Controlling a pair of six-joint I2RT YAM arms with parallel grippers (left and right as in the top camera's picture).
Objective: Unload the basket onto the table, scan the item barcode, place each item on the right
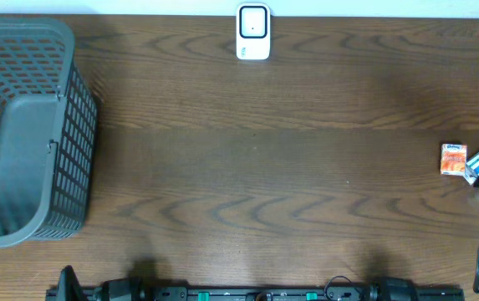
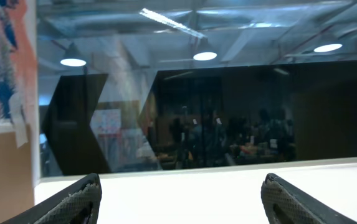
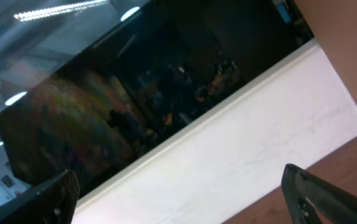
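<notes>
Orange packet (image 1: 453, 159) far right on counter (image 1: 247, 167), nearer right gripper (image 3: 178, 190); it and left gripper (image 2: 179, 196) both spread, empty.

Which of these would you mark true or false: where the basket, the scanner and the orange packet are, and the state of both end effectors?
1. The grey basket sits at the left end of the table. True.
2. The white scanner stands in the table's middle. False: it stands at the far edge, centred.
3. The orange packet lies in the basket. False: it lies on the table near the right edge.
4. The left end effector is open and empty. True.
5. The right end effector is shut on the packet. False: it is open, holding nothing.
</notes>
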